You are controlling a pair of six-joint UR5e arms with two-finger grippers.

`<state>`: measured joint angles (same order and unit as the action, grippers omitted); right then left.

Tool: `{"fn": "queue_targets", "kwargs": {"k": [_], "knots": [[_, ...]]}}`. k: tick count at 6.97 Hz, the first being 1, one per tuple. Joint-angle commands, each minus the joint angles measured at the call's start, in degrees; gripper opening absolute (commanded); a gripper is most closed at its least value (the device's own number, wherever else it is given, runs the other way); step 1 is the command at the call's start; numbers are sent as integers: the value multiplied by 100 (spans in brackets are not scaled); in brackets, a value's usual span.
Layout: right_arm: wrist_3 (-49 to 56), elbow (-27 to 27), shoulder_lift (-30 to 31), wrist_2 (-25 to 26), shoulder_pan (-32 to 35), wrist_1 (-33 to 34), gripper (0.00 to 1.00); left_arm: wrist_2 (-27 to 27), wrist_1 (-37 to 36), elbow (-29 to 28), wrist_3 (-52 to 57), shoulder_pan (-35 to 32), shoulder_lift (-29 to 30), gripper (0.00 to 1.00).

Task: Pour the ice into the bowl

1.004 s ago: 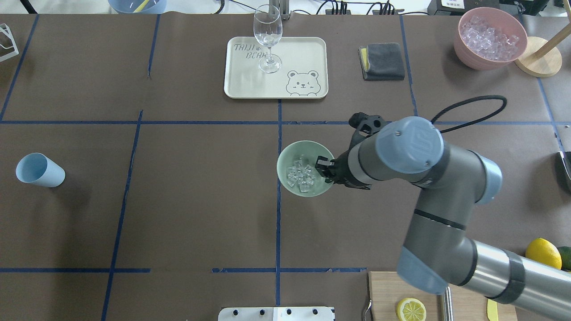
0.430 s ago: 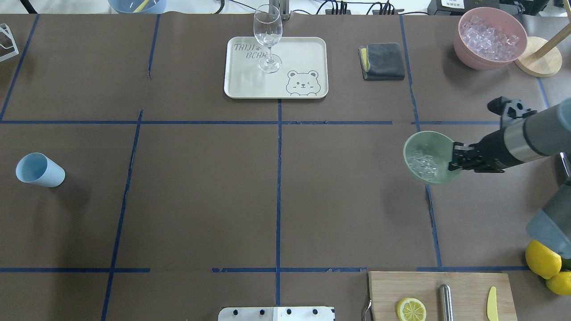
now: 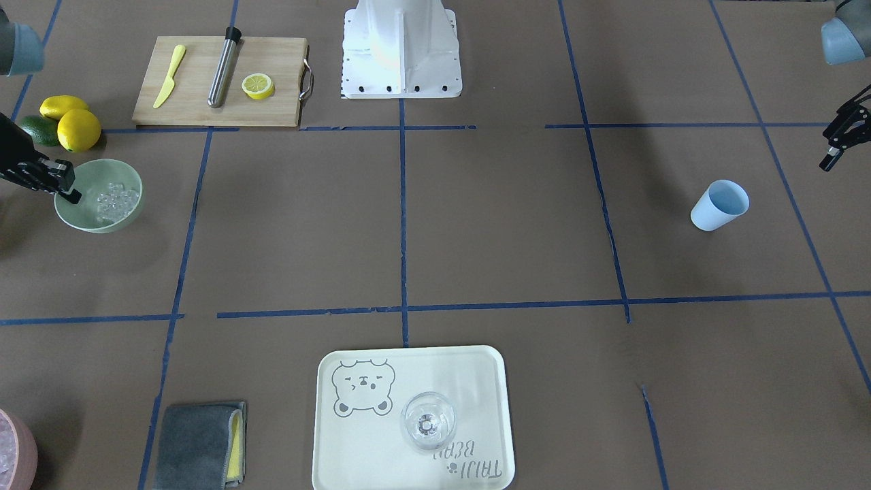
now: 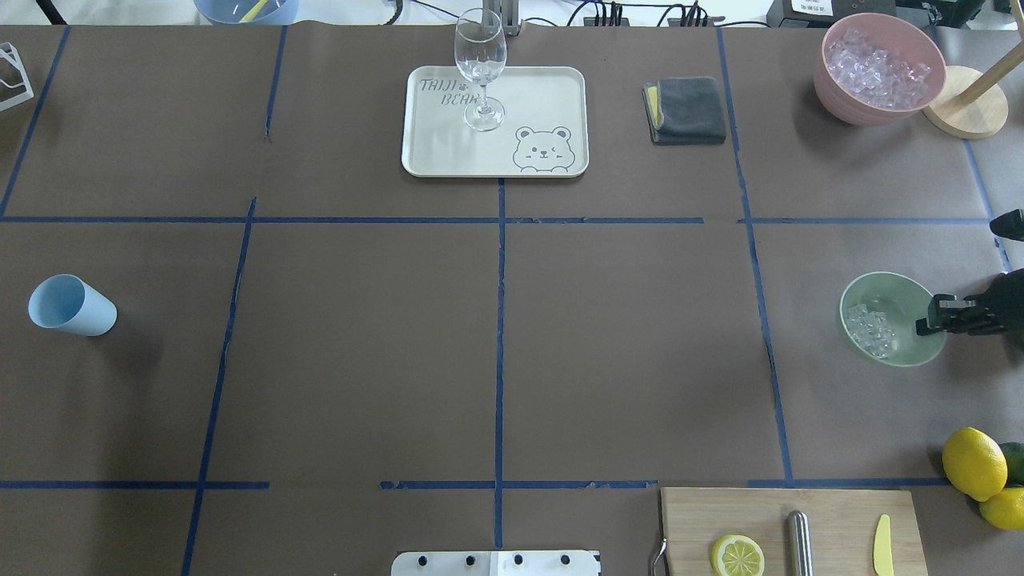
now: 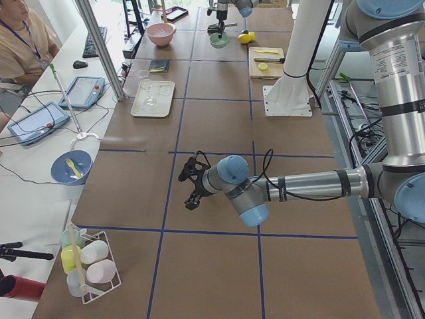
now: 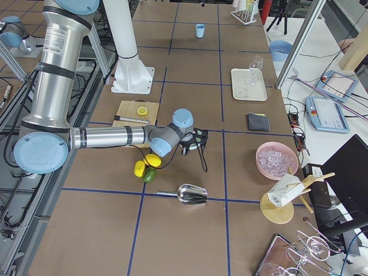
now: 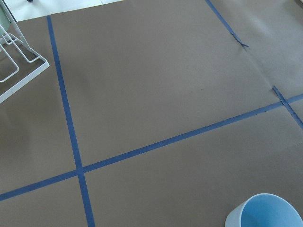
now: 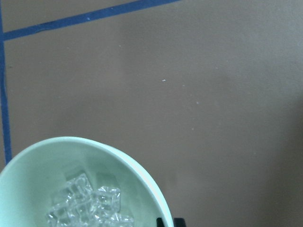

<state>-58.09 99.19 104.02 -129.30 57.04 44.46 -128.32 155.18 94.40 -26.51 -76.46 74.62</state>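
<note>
**A:** Where is the ice?

**B:** The ice (image 4: 870,330) is a small heap of clear cubes inside the mint-green bowl (image 4: 896,294). The bowl is far out on the robot's right side of the brown surface (image 4: 360,336).

**A:** Is anything holding the bowl?

**B:** Yes. The right end effector (image 4: 932,318) is clamped on the bowl's rim, on the side away from the cubes. The right wrist view shows this close up: cubes piled low in the bowl, and a dark finger (image 8: 179,222) at the rim. I cannot tell whether the bowl rests on the surface or hangs just above it.

**A:** And the other arm?

**B:** The overhead view does not show it. The front-facing view catches the left end effector (image 3: 833,146) at its edge, above and apart from a blue cup (image 3: 720,205). It is open. The left wrist view shows only that cup's rim, blue tape lines and part of a white rack.

**A:** What else is around?

**B:** Lemons (image 4: 974,453) lie near the bowl, toward the robot. A pink bowl (image 4: 832,80) heaped with clear cubes sits well apart, at the far right corner. A tray (image 4: 544,96) at the far middle carries an upright glass (image 4: 481,64). Only the exterior right view shows a metal scoop (image 6: 190,194) lying on the surface beyond the lemons.
</note>
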Motion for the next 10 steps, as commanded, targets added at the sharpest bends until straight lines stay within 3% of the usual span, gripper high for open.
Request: {"fn": "queue_targets", "kwargs": {"k": [1,10], "knots": [[114,-321,40,-113,141,-420,0,0,13,0,-4,0,-9,100],[-177,-822,-796,-324,-167,-403,0,0,101,0,5,0,-80,100]]}}
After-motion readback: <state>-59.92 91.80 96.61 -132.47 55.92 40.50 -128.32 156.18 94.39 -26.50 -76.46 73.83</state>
